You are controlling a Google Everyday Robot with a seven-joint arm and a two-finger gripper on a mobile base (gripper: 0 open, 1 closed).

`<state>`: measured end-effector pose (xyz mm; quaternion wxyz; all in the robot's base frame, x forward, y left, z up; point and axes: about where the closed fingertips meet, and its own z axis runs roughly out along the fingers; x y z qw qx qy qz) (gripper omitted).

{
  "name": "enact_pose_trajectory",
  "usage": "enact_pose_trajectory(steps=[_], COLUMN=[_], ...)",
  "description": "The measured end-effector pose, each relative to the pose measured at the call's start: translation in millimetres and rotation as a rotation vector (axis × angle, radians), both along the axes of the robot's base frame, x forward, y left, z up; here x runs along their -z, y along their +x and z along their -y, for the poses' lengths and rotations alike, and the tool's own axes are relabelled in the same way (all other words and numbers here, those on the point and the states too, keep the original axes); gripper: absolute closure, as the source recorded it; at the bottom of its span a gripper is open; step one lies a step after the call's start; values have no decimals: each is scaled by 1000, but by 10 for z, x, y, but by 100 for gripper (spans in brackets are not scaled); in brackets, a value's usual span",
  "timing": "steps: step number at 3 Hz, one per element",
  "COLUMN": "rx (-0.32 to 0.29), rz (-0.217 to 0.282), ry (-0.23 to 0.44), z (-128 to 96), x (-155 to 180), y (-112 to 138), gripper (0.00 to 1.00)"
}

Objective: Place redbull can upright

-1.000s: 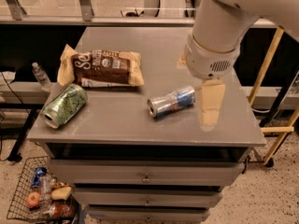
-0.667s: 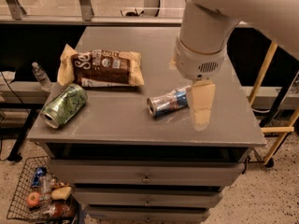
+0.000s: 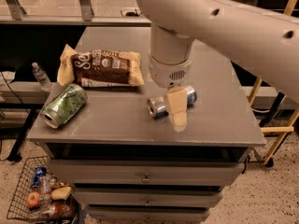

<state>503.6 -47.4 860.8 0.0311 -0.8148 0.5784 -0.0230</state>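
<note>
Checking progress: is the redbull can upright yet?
Tipped: the redbull can lies on its side; the gripper hangs in front of its middle.

A grey metal cabinet [image 3: 117, 125] with a flat top and stacked drawers [image 3: 147, 175] with small handles stands on a speckled, pebbly floor [image 3: 261, 199]; the gripper [image 3: 176, 111] hangs over the front middle of its top. A wire basket [image 3: 18, 195] holding odds and ends sits on the floor at the cabinet's lower left corner. Yellow wooden legs [image 3: 275, 129] stand to the right, with dark shadow behind the cabinet.
</note>
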Motion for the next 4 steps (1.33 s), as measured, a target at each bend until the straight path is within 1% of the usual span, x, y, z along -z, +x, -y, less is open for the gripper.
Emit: enact_pose_trajectory(steps=[1,2,3,4], rx=[8,19,19,17], rz=[-14,-9,-10,-2], ry=[-20,-53,-76,-93], z=[-36,-66,-83,-77], x=[153,242,314,326], y=[85,124,152,175], gripper=[0,0,18,42])
